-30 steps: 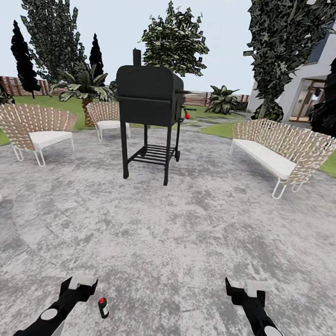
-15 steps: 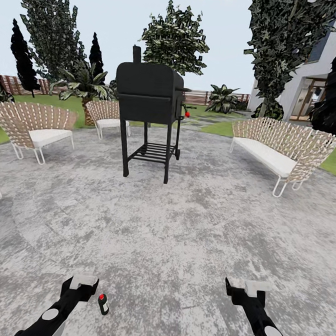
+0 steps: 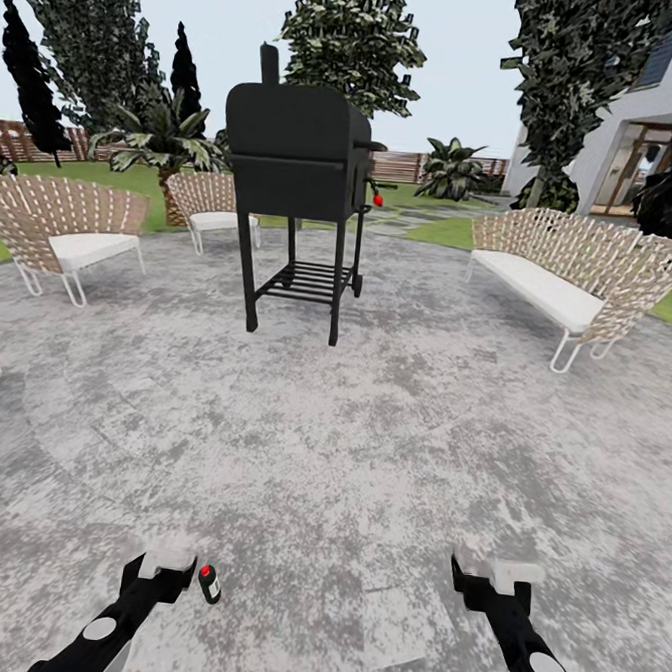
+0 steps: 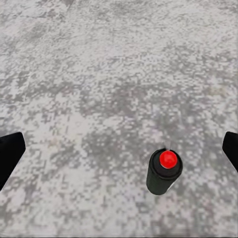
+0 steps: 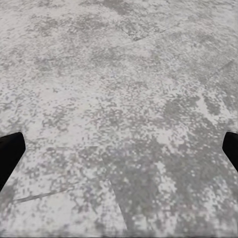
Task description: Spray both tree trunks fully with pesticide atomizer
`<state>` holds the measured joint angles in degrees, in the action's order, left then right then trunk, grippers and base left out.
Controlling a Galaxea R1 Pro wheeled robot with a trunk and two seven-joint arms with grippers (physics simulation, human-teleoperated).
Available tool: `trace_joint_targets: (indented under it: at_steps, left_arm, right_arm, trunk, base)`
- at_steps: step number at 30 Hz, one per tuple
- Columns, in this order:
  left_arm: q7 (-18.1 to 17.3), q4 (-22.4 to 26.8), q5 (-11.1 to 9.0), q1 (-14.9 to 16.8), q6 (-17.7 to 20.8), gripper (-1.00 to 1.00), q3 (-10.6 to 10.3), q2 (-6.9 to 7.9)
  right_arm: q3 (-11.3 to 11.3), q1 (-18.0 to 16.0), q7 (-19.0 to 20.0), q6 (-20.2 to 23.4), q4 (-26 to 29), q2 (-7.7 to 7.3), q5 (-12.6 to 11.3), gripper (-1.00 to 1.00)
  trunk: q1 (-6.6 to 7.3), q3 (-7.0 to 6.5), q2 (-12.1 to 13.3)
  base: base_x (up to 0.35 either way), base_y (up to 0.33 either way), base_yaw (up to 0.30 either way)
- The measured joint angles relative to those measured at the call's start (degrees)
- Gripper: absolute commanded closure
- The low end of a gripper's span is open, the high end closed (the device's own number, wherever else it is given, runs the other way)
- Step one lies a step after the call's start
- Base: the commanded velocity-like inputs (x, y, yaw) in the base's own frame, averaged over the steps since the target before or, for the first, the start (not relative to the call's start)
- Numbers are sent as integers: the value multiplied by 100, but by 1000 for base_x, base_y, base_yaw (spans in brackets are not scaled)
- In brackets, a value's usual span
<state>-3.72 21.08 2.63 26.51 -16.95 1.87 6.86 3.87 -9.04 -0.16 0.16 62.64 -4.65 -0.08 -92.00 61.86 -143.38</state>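
The pesticide atomizer [image 3: 208, 583], a small black can with a red top, stands upright on the grey stone floor [image 3: 348, 457]. It is just to the right of my left gripper [image 3: 166, 561]. In the left wrist view the atomizer [image 4: 164, 171] sits between the spread black fingertips [image 4: 10, 154], nearer one of them, and the left gripper [image 4: 119, 153] is open and holds nothing. My right gripper [image 3: 493, 574] hangs open over bare paving [image 5: 119, 99]. Leafy trees [image 3: 352, 36] [image 3: 586, 63] rise far behind the paving. The middle one's trunk is hidden by the grill.
A black grill [image 3: 296, 188] on legs stands mid-patio ahead. Wicker chairs [image 3: 68, 232] [image 3: 219, 213] sit at the left and a long wicker bench [image 3: 570, 282] at the right. Lawn, a slat fence [image 3: 29, 139] and a white house [image 3: 640, 147] lie beyond.
The whole view has shifted: the grill looks larger and higher. The atomizer now stands level with my left gripper's tip instead of below it in the picture. Both grippers stay open.
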Motion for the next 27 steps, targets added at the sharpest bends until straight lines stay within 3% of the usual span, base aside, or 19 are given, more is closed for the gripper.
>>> trace_joint_targets:
  at_steps: [10,27]
  left_arm:
    - [1,3,-4,0,0,-100,3,0]
    - [0,5,-4,0,0,-100,-5,0]
  right_arm:
    - [-6,0,0,4,0,0,0,-100]
    - [-9,-2,0,0,8,-9,15,-100]
  trunk:
    - [-26,307,-14]
    - [-69,694,-37]
  base:
    - [0,0,0]
    - [0,0,0]
